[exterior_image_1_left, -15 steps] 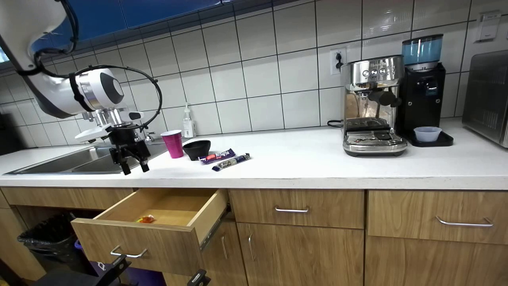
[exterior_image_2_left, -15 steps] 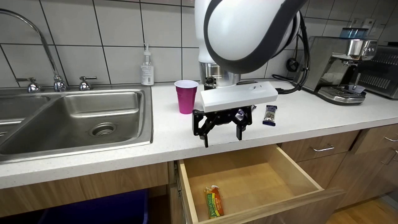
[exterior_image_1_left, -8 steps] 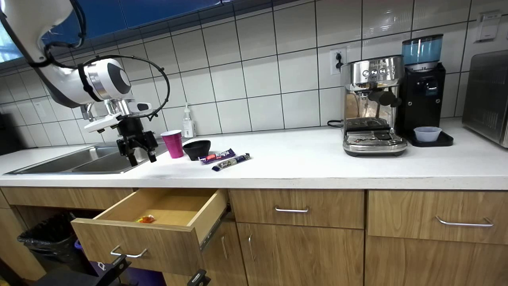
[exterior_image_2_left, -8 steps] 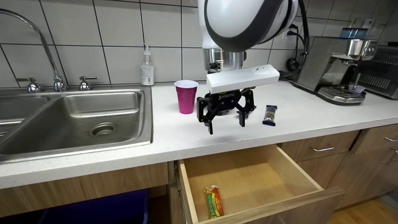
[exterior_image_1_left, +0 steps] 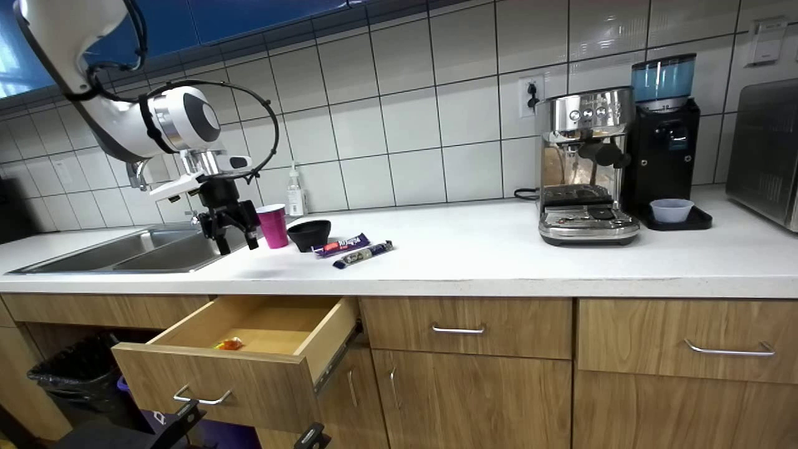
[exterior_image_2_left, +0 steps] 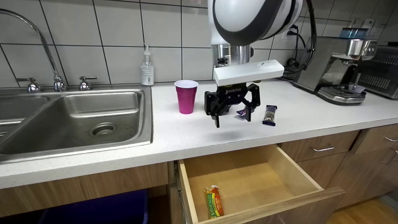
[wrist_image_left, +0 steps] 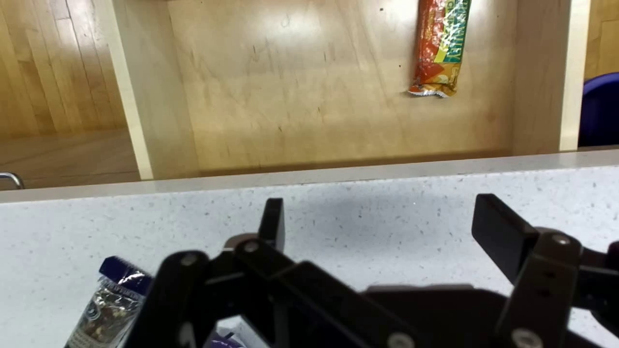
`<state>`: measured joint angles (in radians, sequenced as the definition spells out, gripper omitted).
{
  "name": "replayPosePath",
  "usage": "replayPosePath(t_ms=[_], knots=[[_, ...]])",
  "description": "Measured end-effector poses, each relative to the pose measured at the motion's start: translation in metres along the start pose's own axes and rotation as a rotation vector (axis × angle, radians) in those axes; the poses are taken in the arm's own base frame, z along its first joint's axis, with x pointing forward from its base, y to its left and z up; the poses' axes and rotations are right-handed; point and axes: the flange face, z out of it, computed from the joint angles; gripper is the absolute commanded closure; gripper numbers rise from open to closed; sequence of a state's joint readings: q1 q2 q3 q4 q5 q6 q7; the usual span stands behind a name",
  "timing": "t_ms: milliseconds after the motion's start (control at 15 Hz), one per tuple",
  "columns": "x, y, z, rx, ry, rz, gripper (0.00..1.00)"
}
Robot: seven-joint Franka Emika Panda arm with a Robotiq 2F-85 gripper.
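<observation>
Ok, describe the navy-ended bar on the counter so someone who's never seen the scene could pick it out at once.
On the white counter, above the open drawer, find the black bowl. Near it lies the navy-ended bar, closer to the counter's front edge than the purple bar; unlike that neighbour, its wrapper has a pale, clear-looking middle.
</observation>
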<state>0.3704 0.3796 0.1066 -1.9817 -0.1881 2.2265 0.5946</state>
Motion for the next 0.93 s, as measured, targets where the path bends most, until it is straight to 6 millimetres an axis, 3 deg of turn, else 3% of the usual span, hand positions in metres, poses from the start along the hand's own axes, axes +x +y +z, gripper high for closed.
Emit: replayPosePath(t_ms=[933], knots=[[0.038,0.059,0.004,0.015,-0.003,0.166,0.00]])
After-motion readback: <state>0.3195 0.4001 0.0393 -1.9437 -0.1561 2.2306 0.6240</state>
